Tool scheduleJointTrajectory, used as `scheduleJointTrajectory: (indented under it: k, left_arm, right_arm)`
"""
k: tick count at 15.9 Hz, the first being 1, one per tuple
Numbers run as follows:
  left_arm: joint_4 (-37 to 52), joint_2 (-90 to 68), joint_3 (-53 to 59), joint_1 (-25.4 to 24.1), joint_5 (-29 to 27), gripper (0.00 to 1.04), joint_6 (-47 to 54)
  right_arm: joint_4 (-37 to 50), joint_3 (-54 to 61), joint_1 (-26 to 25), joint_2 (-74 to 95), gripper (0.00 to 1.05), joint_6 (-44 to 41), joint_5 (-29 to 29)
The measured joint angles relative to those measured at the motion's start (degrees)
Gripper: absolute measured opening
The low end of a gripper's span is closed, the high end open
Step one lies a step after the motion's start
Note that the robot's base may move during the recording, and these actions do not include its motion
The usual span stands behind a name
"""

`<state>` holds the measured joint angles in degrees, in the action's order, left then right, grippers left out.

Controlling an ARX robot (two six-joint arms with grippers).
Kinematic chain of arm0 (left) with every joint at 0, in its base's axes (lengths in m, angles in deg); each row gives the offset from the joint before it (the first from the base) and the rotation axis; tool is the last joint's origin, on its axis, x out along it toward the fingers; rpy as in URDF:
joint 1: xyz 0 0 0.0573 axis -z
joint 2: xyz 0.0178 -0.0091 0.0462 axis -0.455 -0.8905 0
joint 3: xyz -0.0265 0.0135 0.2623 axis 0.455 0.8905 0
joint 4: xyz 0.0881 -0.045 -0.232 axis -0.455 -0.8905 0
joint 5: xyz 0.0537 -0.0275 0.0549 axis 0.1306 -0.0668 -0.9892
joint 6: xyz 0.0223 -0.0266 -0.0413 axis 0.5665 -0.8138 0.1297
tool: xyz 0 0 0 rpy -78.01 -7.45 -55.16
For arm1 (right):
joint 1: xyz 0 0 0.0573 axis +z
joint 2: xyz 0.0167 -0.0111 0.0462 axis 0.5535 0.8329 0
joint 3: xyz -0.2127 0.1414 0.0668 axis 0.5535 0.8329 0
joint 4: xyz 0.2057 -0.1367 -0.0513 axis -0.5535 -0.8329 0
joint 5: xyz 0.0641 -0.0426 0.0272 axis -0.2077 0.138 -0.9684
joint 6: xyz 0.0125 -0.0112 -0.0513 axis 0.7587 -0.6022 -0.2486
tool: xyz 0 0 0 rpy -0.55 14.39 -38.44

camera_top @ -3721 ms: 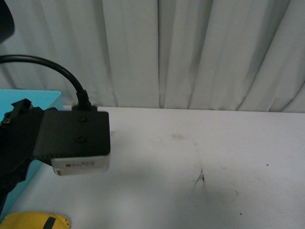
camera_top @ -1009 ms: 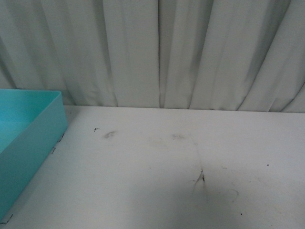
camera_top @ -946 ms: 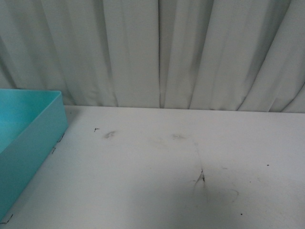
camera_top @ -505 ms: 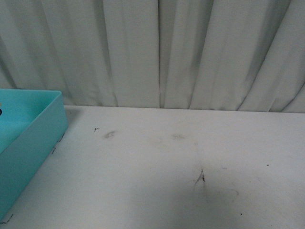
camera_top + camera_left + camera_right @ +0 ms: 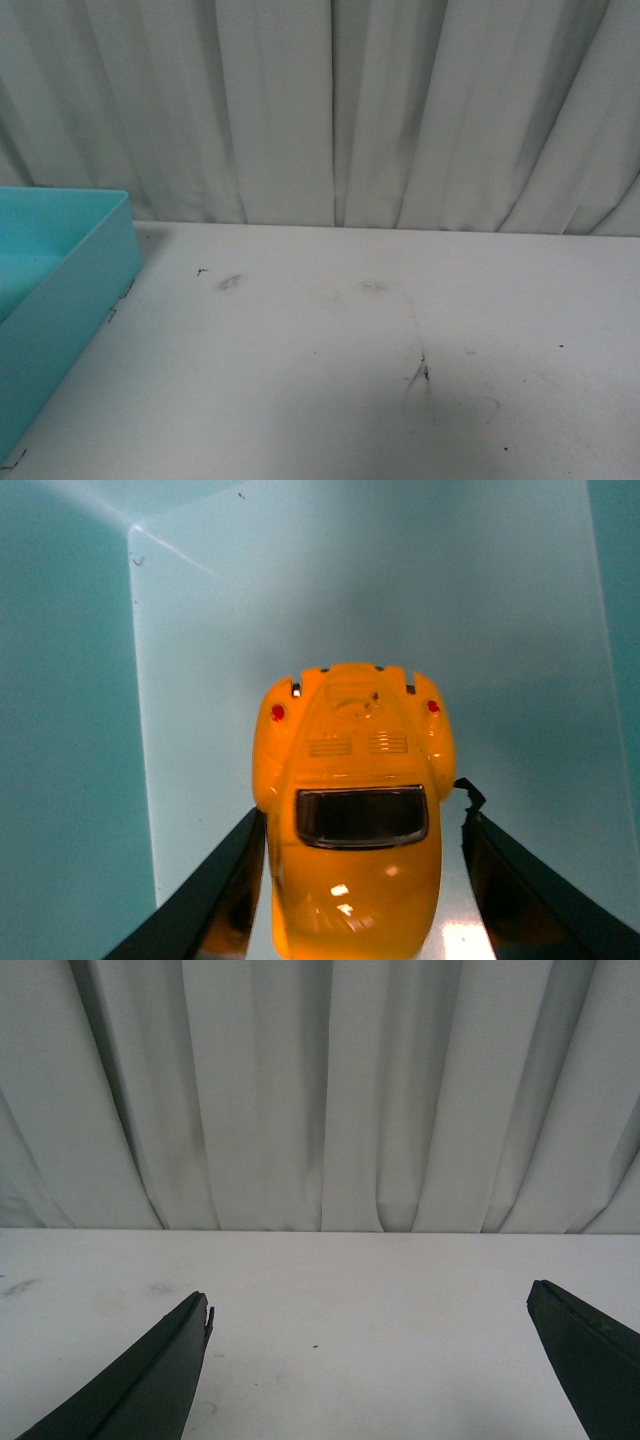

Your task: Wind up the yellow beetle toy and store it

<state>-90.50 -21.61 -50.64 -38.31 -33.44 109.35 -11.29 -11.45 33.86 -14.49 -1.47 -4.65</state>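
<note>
In the left wrist view the yellow beetle toy [image 5: 352,810] sits between the two black fingers of my left gripper [image 5: 358,830], which is partly open. The toy's dark rear window and red tail lights face the camera. It is inside the turquoise box [image 5: 70,730], over the pale floor near a corner. In the front view only the box's corner [image 5: 70,290] shows at the left edge; the toy and both arms are out of view there. My right gripper [image 5: 370,1305] is open and empty above the white table [image 5: 330,1360].
White curtains [image 5: 330,110] hang behind the table [image 5: 350,370]. The tabletop has faint dark scuff marks [image 5: 420,375] near the middle. The box walls rise on both sides of the toy in the left wrist view.
The left arm and the toy, seen low at the left 3.7 s ago, have left the front view. Over the last second the front view shows almost no change.
</note>
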Motion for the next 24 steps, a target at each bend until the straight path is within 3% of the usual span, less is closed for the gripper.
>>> scheduleJointTrajectory:
  k: [4, 8, 11, 14, 15, 17, 22, 24]
  left_arm:
    - [-2.03, -0.04, -0.81, -0.13, 0.61, 0.99, -1.49]
    - [-5.44, 5.11, -3.32, -1.14, 4.85, 0.98, -5.4]
    - [-2.45, 14.97, -5.11, -2.01, 13.42, 0.98, -12.85]
    - [-0.22, 24.33, -4.74, -1.68, 17.33, 0.98, -15.67]
    - [14.51, 28.33, 1.14, -0.55, 16.35, 0.89, -19.28]
    - [28.41, 38.84, 15.32, 4.31, 12.9, 0.66, -24.65]
    - [35.71, 50.07, 34.21, 7.13, 9.7, 0.06, -26.99]
    - [36.74, 54.14, 37.57, 10.45, 6.34, 0.02, -27.19]
  right_arm:
    - [0.0, 0.0, 0.0, 0.0, 0.98, 0.0, 0.0]
    - [0.0, 0.0, 0.0, 0.0, 0.98, 0.0, 0.0]
    - [0.0, 0.0, 0.0, 0.0, 0.98, 0.0, 0.0]
    - [0.0, 0.0, 0.0, 0.0, 0.98, 0.0, 0.0]
    - [0.0, 0.0, 0.0, 0.0, 0.98, 0.0, -0.02]
    - [-0.02, 0.0, 0.0, 0.0, 0.98, 0.0, -0.04]
    - [0.0, 0.0, 0.0, 0.0, 0.98, 0.0, 0.0]
    - [-0.02, 0.0, 0.0, 0.0, 0.98, 0.0, 0.0]
